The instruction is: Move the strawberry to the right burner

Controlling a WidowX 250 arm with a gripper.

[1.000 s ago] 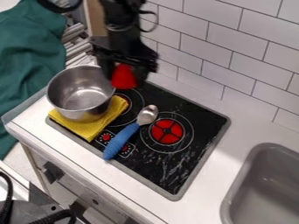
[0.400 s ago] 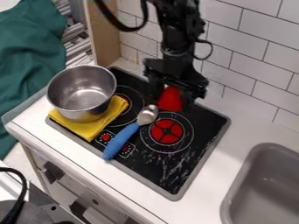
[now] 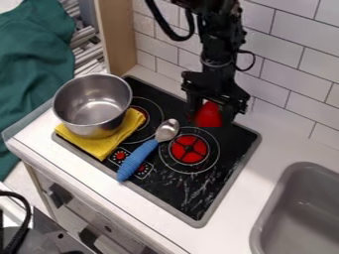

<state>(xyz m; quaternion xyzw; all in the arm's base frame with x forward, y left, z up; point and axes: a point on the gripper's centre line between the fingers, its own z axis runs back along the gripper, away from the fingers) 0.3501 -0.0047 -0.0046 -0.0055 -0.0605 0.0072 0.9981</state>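
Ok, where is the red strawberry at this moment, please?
In the camera view, the red strawberry is in the black two-finger gripper, right of centre, just behind the round red right burner.

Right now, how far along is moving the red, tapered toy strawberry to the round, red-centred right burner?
The grasp looks done: the black, two-finger hand holds the strawberry. Under way: positioning, as it appears beyond the right burner, not on it. Left: placing it there and letting go.

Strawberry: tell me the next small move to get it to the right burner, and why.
Probably ease the gripper slightly toward the counter's front edge, over the right burner. It holds the strawberry, which shows on the burner's tiled-wall side.
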